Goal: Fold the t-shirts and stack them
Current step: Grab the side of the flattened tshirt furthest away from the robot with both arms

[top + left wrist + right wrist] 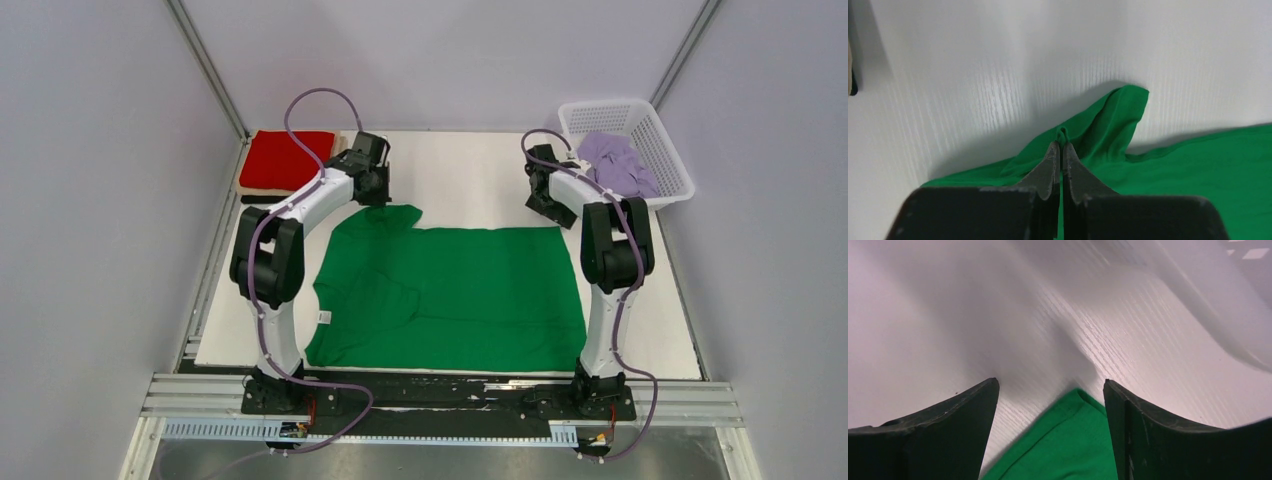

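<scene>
Left gripper [1062, 146] pinching green t-shirt [1193, 165], partly cropped

- The spread t-shirt [450, 295] lies mid-way on the table [470, 180], ahead of me.
- The folded t-shirts [290, 158] are stacked at its 10 o'clock.
- The basket [603, 103] stands at its 2 o'clock, with a loose t-shirt [618, 165] inside.

A white plastic basket [655, 128] stands at the far right corner of the white table [470, 180]. A metal rail [450, 397] runs along the table's near edge. Grey walls [90, 200] enclose both sides.
</scene>
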Available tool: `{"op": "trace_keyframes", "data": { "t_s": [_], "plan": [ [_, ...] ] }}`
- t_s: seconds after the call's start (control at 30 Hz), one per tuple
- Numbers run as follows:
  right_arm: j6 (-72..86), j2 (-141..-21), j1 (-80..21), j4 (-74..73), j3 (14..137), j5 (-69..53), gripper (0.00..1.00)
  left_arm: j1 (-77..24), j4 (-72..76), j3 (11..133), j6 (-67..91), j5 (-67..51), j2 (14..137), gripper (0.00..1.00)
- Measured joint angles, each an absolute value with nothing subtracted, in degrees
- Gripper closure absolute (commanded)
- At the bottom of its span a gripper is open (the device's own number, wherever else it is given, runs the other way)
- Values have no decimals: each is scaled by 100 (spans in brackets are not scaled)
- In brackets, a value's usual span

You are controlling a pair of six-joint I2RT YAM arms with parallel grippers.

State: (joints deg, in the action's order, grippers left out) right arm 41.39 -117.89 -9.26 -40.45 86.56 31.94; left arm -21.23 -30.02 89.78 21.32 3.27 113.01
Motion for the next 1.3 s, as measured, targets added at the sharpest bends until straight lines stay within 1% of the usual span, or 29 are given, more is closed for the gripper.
{"op": "trace_keyframes", "data": {
  "t_s": [0.07, 0.13, 0.3, 0.43, 0.5, 0.57, 0.67, 0.73, 0.87, 0.93, 1.07, 1.2, 1.3],
  "plan": [
    [4141, -12040, -919, -4152, 8882, 3293, 30, -2141, -2991, 8840, 2137, 325, 11187, 100],
    [4143, -12097, -919, -4268, 9002, 3301, 32, -2152, -2974, 8731, 2143, 327, 11089, 100],
    [4235, -12073, -919, -4451, 8952, 3358, 39, -2169, -2926, 8506, 2185, 327, 10829, 100],
    [4348, -11878, -919, -4521, 8650, 3385, 50, -2185, -2851, 8357, 2224, 331, 10645, 100],
    [4405, -11795, -919, -4582, 8527, 3402, 54, -2191, -2812, 8252, 2244, 336, 10554, 100],
    [4464, -11764, -919, -4604, 8471, 3402, 62, -2213, -2794, 8143, 2263, 338, 10451, 100],
    [4534, -11754, -919, -4567, 8425, 3393, 71, -2239, -2790, 8003, 2285, 349, 10291, 100],
    [4558, -11754, -921, -4532, 8409, 3378, 75, -2252, -2775, 7950, 2290, 349, 10217, 100],
    [4576, -11743, -952, -4488, 8383, 3354, 86, -2274, -2738, 7837, 2303, 351, 10088, 100],
    [4578, -11734, -974, -4486, 8374, 3343, 89, -2285, -2738, 7762, 2307, 353, 10012, 100],
    [4543, -11651, -1041, -4458, 8302, 3358, 91, -2309, -2733, 7655, 2311, 362, 9876, 100],
    [4523, -11227, -1179, -4353, 7933, 3411, 94, -2403, -2744, 7456, 2338, 519, 9629, 100],
    [4512, -10801, -1308, -4272, 7572, 3457, 94, -2550, -2751, 7172, 2373, 663, 9268, 100]
  ]
}}
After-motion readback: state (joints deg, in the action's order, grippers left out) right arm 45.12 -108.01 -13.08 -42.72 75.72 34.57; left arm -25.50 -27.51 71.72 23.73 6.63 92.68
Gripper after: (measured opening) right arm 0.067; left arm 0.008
